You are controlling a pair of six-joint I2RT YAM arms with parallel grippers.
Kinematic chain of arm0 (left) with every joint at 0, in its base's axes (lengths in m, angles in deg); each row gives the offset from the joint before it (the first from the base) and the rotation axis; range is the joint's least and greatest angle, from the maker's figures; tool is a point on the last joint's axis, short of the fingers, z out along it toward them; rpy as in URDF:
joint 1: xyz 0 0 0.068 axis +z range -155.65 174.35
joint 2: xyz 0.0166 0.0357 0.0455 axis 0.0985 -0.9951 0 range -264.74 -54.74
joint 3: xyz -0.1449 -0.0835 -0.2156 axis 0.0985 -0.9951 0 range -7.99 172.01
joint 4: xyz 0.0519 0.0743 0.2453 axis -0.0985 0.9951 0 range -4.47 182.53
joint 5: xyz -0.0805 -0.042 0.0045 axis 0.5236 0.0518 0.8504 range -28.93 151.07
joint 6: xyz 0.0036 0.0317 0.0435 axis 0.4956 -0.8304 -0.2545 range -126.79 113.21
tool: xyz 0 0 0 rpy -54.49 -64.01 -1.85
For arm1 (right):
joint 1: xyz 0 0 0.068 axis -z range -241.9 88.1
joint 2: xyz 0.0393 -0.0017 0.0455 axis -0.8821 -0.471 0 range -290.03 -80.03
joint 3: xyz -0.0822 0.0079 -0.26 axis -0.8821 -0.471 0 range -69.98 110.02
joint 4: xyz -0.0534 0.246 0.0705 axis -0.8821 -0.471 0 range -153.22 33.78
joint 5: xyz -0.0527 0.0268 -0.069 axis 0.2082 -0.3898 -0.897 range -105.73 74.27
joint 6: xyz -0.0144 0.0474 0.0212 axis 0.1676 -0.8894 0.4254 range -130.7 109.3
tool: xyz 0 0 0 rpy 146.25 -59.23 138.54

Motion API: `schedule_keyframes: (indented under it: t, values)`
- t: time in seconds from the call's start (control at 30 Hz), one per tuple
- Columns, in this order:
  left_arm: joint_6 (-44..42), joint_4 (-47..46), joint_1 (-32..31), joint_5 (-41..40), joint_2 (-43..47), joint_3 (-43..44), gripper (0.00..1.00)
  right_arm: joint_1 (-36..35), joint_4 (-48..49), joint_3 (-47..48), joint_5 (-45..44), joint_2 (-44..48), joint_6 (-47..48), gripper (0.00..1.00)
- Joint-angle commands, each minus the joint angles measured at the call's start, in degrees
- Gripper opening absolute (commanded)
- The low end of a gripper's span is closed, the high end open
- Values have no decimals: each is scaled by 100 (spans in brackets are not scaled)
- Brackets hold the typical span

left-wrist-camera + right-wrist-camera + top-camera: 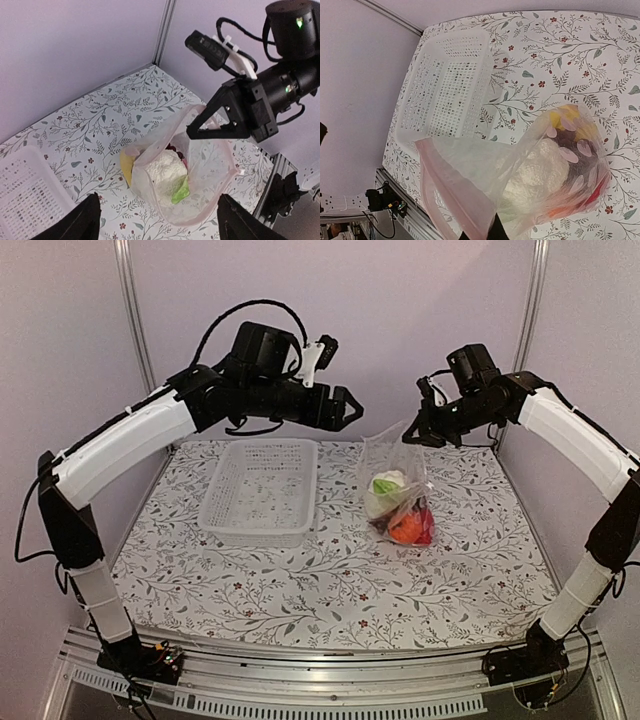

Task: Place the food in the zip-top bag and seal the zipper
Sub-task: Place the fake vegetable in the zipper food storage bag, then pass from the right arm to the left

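Standing right of the middle of the worktop (300,590), toward its far edge, the bag (398,480) is thin clear plastic, crinkled and glossy. A faintly pink zipper strip (440,185) runs along its mouth, which gapes open with the two sides of the strip apart. Packed in its lower half are a knobbly white cauliflower (162,170) with a smooth green leaf (181,192), yellow pieces (570,122) pressed against the wall, dark purple grapes (570,145), a round orange fruit (404,530) and a red pepper (426,528) at the bottom. A white plastic basket (260,490), rectangular with perforated walls and floor, sits to the bag's left, apart from it and nearer the far left corner. The worktop is covered in a pale leaf-and-flower print. The right arm arches in from the right edge, and the right gripper (191,132) is pinched onto the bag's upper edge, holding it upright. The left arm bends high over the basket with its wrist pointing toward the bag. The left gripper (352,410) hangs in the air, fingers (75,222) spread wide and touching nothing.
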Motion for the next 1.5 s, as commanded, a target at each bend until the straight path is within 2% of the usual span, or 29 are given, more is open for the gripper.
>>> schedule_keyframes:
  t: [0.0,0.13,0.3,0.47,0.57,0.8,1.13,1.3,1.47]
  values:
    - [-1039,251,-107,789,297,-910,73,-100,-25,70,399,217,132,0]
    - [-2535,-304,-672,792,1178,-1876,67,-212,-47,-75,670,392,208,0]
    - [-3437,-430,-1199,800,1601,-2177,72,-451,-363,49,965,541,292,0]
    - [-3947,108,-1503,747,1147,-1713,79,-573,-671,111,1094,548,417,0]
    - [-4171,41,-1536,786,1006,-1791,83,-576,-626,67,1121,454,536,0]
    - [-4219,189,-1539,733,714,-1879,80,-580,-348,23,1266,201,575,0]
    - [-4252,214,-1610,347,265,-1808,59,-607,-365,-3,1387,177,579,0]
    - [-4207,109,-1637,-148,74,-1828,44,-609,-369,-15,1418,192,565,0]
    - [-4125,-71,-1632,-548,-124,-1659,24,-613,-417,-16,1460,203,576,0]
